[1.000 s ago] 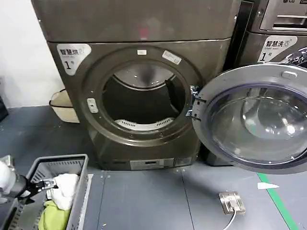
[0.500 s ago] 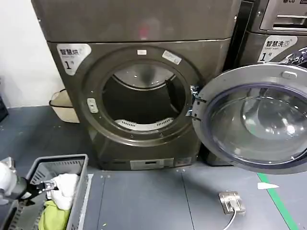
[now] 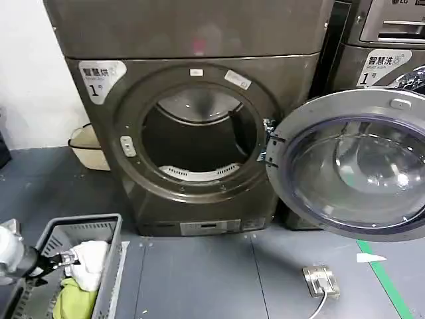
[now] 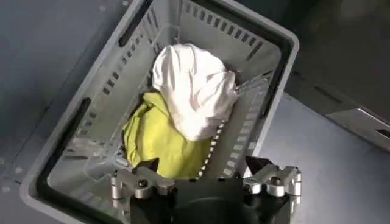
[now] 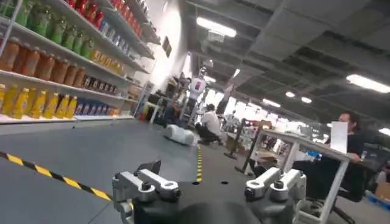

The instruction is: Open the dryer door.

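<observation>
The dryer door, chrome-rimmed with dark glass, stands swung wide open to the right of the bronze-grey dryer. It is hinged at the right side of the round drum opening, whose dark inside shows. My left gripper hangs low at the left over a grey laundry basket, far from the door. In the left wrist view my left gripper is open above white cloth and yellow-green cloth, holding nothing. My right gripper is open and empty, pointing out into the room.
The neighbouring LG machine stands behind the open door. A cream basin sits on the floor left of the dryer. A metal floor socket with a cable and a green tape line lie at the lower right.
My left arm has sunk slightly over the basket. The door and the dryer have not moved.
</observation>
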Robot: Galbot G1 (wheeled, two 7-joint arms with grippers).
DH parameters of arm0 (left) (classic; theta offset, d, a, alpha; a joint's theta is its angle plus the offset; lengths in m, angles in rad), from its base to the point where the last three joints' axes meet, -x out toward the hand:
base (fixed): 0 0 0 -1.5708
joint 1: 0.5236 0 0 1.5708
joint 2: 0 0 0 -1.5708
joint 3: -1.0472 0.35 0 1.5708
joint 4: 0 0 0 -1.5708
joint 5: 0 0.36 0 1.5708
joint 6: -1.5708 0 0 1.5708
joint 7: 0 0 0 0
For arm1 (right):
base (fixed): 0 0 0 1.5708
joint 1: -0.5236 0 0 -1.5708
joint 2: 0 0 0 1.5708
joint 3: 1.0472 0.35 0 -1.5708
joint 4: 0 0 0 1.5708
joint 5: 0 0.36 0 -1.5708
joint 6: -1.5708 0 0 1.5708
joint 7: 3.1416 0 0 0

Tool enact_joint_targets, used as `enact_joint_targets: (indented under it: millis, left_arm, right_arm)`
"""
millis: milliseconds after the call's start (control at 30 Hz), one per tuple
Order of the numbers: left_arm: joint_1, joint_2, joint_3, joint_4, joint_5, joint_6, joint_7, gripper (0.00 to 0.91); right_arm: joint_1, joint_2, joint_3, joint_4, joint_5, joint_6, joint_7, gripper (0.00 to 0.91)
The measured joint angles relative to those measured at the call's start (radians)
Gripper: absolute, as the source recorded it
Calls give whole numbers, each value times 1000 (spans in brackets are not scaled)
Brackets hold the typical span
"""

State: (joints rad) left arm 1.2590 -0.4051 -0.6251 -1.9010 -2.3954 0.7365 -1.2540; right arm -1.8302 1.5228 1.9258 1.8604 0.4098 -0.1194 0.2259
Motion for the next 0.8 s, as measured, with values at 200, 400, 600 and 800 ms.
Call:
enact_joint_targets:
  millis: [200,400,600,800]
  left_arm:
    - [2,0,1,1,5,0,2,907]
    - [3,-1,1,1,9,0,3,907]
    - [8,-3,3,2,20,0,9,907]
    - [19,-6,3,-2,20,0,9,907]
  right_arm:
    - [0,0,0,0,0,0,0,907]
    - [-1,0,-2,4,-3,4,-5,907]
    - [-2,1,-5,9,36,83,-58,907]
    - [-5,4,-20,7,41,132,-74,907]
